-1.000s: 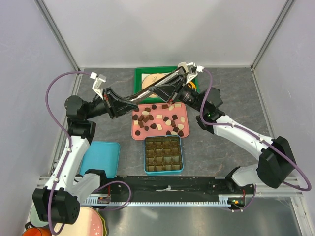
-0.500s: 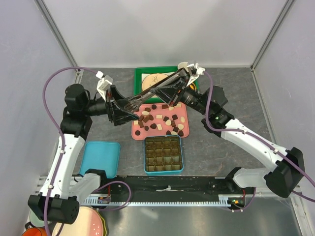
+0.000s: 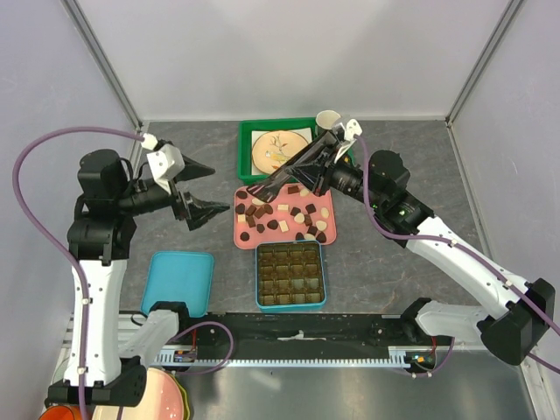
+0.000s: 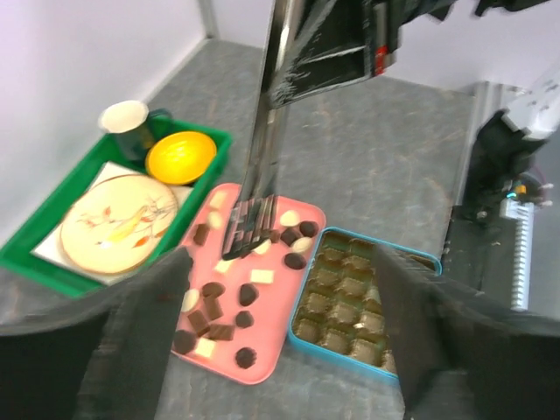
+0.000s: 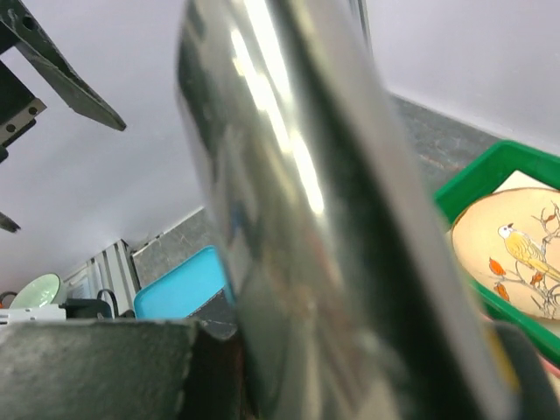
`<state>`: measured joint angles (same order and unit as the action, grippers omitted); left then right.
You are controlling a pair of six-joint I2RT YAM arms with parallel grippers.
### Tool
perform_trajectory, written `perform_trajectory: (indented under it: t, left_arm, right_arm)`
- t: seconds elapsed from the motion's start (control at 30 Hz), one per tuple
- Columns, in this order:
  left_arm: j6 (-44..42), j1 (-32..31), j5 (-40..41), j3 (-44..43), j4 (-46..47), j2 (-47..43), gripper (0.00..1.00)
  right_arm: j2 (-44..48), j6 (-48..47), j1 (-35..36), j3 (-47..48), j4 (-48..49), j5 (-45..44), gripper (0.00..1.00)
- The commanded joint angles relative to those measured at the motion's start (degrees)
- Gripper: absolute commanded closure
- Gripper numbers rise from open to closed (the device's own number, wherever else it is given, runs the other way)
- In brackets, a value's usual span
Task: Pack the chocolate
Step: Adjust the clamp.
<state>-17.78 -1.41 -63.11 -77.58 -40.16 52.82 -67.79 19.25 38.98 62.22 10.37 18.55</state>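
Observation:
The chocolate (image 3: 283,214), several dark, light brown and cream pieces, lies loose on a pink tray (image 3: 239,242). The wrist view shows the same chocolate (image 4: 248,295) and tray (image 4: 278,337). A teal tin (image 3: 259,289) with an empty brown compartment insert sits just in front of it, and also shows from the left wrist (image 4: 411,262). My right gripper (image 3: 325,166) is shut on metal tongs (image 3: 284,182), whose tips hang over the tray's far left. The tongs (image 5: 297,201) fill the right wrist view. My left gripper (image 3: 206,189) stands open, left of the tray, holding nothing.
A green tray (image 3: 246,149) at the back holds a bird plate (image 3: 278,149), a yellow bowl (image 4: 180,156) and a dark mug (image 3: 327,120). The tin's teal lid (image 3: 178,282) lies at the near left. Stacked dishes (image 3: 157,398) sit off the table's near-left corner.
My left gripper let go of the tongs, opened wide and drew back to the left. The right arm kept the tongs and shifted slightly right, tips still over the tray.

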Motion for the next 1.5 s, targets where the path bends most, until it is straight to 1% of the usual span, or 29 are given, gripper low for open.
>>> perform_trajectory:
  t: [0.0, 0.03, 0.1, 0.13, 0.27, 0.3, 0.33, 0.37, 0.4, 0.43, 0.47, 0.6, 0.63, 0.67, 0.73, 0.77, 0.83, 0.9, 0.93, 0.97, 1.03, 1.1, 1.2, 1.3, 1.33, 1.47]
  left_arm:
    - [-11.12, 0.01, 2.57, 5.67, -0.55, -1.84, 0.01]
    - [-11.48, -0.26, 2.03, 8.3, 0.86, -2.1, 0.01]
    - [-11.75, -1.39, 1.76, 9.99, 3.06, -1.41, 0.01]
    - [-13.32, -1.75, 1.85, 10.86, 3.77, -0.88, 0.01]
    - [-16.84, -3.77, -0.69, 11.84, 4.91, 2.2, 0.01]
    - [-17.72, -6.91, 0.43, 12.45, 5.96, 1.42, 0.01]
    - [-19.99, -9.2, 2.62, 14.54, 9.02, 0.37, 0.01]
    - [-21.4, -11.31, 7.6, 16.13, 11.57, -0.95, 0.01]
    - [-22.2, -13.86, 9.04, 17.8, 13.6, -3.22, 0.01]
    - [-25.17, -14.49, 9.93, 19.9, 14.23, -3.94, 0.01]
    - [-26.15, -15.02, 12.29, 20.53, 14.67, -4.3, 0.01]
    - [-33.87, -19.68, 19.5, 25.18, 14.23, -8.42, 0.01]
    - [-33.72, -20.47, 21.52, 26.24, 15.54, -10.35, 0.01]
    - [-32.51, -21.0, 26.06, 27.38, 20.08, -11.24, 0.01]
    - [-30.83, -21.88, 29.35, 30.37, 23.53, -13.34, 0.01]
    - [-30.56, -22.14, 32.58, 31.43, 28.42, -13.88, 0.01]
    - [-28.98, -22.41, 37.77, 35.12, 34.77, -15.37, 0.01]
    - [-28.01, -22.58, 39.55, 36.36, 38.91, -15.03, 0.01]
    - [-27.05, -22.76, 42.08, 35.84, 39.37, -13.37, 0.01]
    - [-23.82, -23.11, 44.02, 34.27, 39.89, -12.4, 0.01]
    - [-22.39, -23.55, 47.19, 32.76, 39.9, -10.46, 0.01]
    - [-22.12, -24.08, 46.59, 32.58, 41.29, -9.84, 0.01]
    - [-21.86, -26.01, 44.75, 34.07, 41.04, -10.45, 0.01]
    - [-21.51, -28.82, 46.85, 35.04, 40.51, -10.81, 0.01]
    - [-21.51, -29.35, 48.42, 35.13, 38.77, -10.63, 0.01]
    - [-23.61, -30.58, 51.86, 35.57, 38.58, -9.84, 0.01]
  right_arm:
    - [0.38, -0.88, 0.13, 0.54, -0.44, 0.0, 1.0]
    - [-0.14, -0.18, 0.13, 0.54, -0.09, 0.7, 1.0]
    - [-0.76, 1.92, 0.39, 0.28, 1.66, 1.4, 0.99]
    - [-1.03, 2.55, 0.92, 0.19, 2.28, 1.67, 0.99]
    - [-1.99, 5.1, 3.29, 0.62, 4.04, 0.45, 0.98]
    - [-2.69, 5.62, 3.82, 0.97, 4.3, 0.0, 0.97]
    - [-3.22, 6.24, 5.04, 1.41, 4.39, -0.09, 0.96]
    - [-3.75, 6.59, 5.49, 2.03, 3.61, -0.52, 0.95]
    - [-4.88, 7.03, 6.1, 3.42, 2.99, -2.18, 0.95]
    - [-5.33, 7.56, 6.72, 4.13, 2.21, -3.07, 0.95]
    - [-5.77, 7.91, 7.07, 4.75, 0.81, -4.56, 0.95]
    - [-7.44, 10.11, 7.34, 7.48, -1.32, -10.27, 0.96]
    - [-7.71, 10.63, 7.25, 7.66, -1.32, -10.98, 0.97]
    - [-7.88, 12.12, 7.34, 7.92, -1.23, -11.6, 0.97]
    - [-8.76, 13.62, 7.42, 8.27, -0.88, -13.96, 0.98]
    - [-9.29, 15.71, 7.42, 8.45, -0.88, -15.19, 0.99]
    - [-9.9, 17.66, 7.51, 8.71, -0.36, -16.34, 0.99]
    - [-11.04, 20.3, 7.86, 9.41, -0.09, -16.7, 0.99]
    - [-11.4, 20.83, 7.95, 9.5, 0.09, -17.31, 0.99]
    - [-11.84, 21.44, 8.47, 9.85, 0.0, -17.75, 0.99]
    - [-12.1, 21.97, 8.83, 10.12, -0.17, -19.59, 0.99]
    - [-12.19, 23.11, 9.18, 10.03, 0.0, -20.65, 1.0]
    - [-11.75, 25.13, 9.8, 9.24, 0.96, -24.16, 1.0]
    - [-11.4, 27.24, 10.5, 8.45, 2.02, -28.73, 1.0]
    - [-11.4, 27.6, 10.76, 8.54, 2.11, -29.52, 1.0]
    - [-12.28, 28.66, 11.46, 10.02, 1.67, -30.41, 1.0]
